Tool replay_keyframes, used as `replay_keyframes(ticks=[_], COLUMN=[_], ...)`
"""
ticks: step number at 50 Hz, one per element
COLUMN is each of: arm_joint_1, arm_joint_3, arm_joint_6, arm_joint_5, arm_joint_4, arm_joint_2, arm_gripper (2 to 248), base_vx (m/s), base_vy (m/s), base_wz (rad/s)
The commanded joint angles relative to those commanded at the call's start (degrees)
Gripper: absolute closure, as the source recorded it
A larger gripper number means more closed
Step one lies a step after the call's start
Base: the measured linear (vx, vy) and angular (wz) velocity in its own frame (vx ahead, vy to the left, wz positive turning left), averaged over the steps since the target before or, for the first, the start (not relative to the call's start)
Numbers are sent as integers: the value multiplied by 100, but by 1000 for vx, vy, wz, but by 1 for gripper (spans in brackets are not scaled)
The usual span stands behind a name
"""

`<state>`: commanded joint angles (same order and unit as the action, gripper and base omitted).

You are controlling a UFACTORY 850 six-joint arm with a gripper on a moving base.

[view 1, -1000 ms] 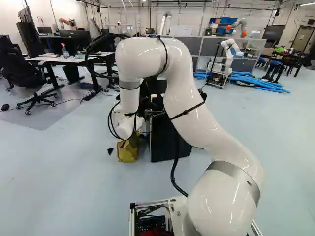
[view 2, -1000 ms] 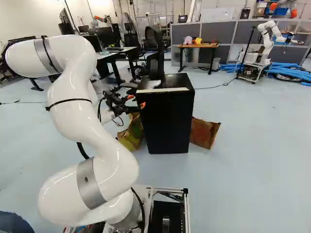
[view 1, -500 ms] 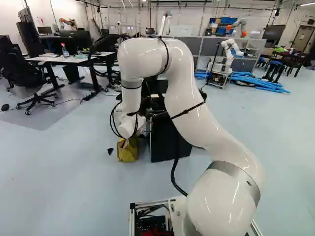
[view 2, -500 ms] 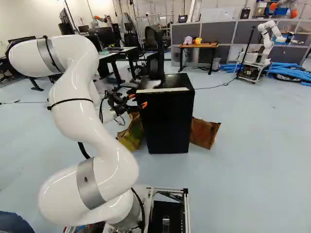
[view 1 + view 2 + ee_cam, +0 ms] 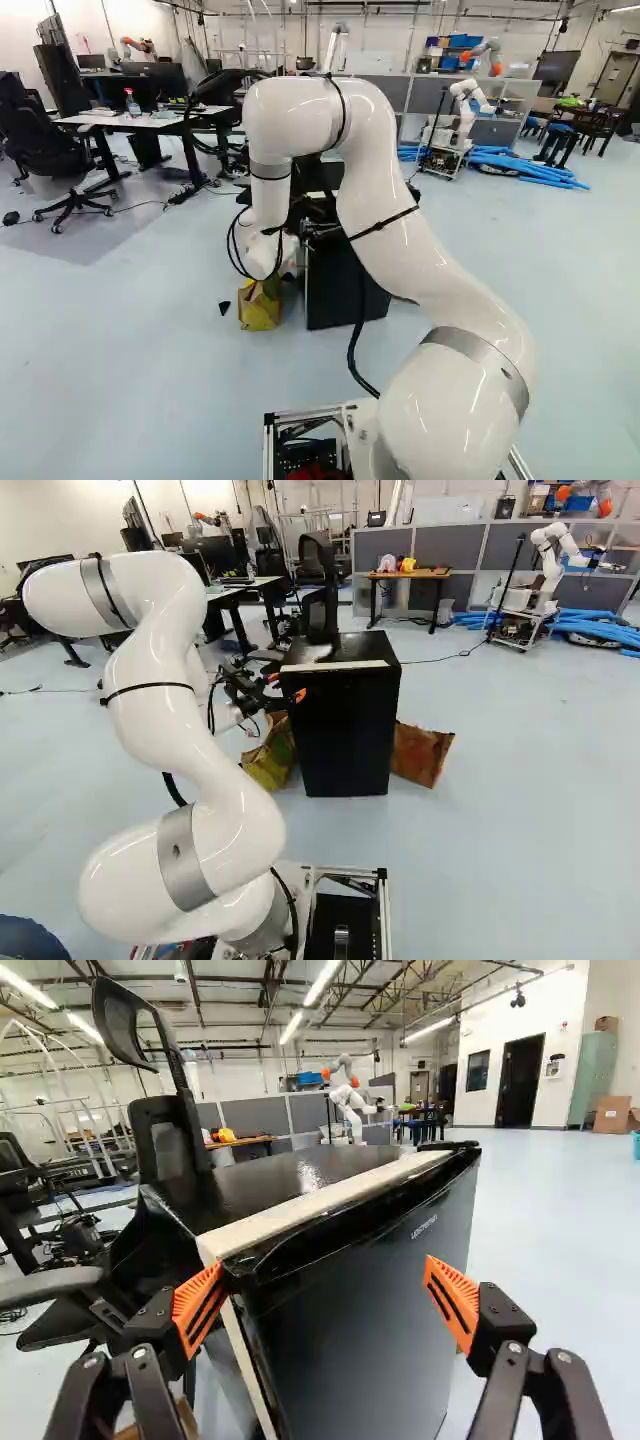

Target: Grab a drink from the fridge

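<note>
We see a bright room, lit from above by long white ceiling tubes [image 5: 325, 982] beyond the glossy black box-shaped fridge [image 5: 345, 725]. A white patch of glare lies on the fridge's top, while its sides stay dark. Nearer the base cameras than the fridge, small highlights streak the smooth white robot arm [image 5: 150, 700]. Around the fridge, we find only soft shading on the pale blue floor [image 5: 520, 770].

Small pale lettering [image 5: 424, 1226] is running across the fridge door [image 5: 360, 1310], near its top edge — not reading clearly enough to quote, tbh.
</note>
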<state>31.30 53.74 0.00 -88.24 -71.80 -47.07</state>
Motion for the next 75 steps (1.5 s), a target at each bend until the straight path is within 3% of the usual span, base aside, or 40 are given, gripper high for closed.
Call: replay_keyframes(ticks=[25, 75], arm_joint_1=[28, 278], arm_joint_3=[-169, -1009], arm_joint_6=[0, 0], arm_joint_5=[-28, -28], arm_joint_4=[0, -140], arm_joint_2=[85, 499], arm_gripper=[3, 3], base_vx=[0, 0], base_vy=[0, 0], base_wz=[0, 0])
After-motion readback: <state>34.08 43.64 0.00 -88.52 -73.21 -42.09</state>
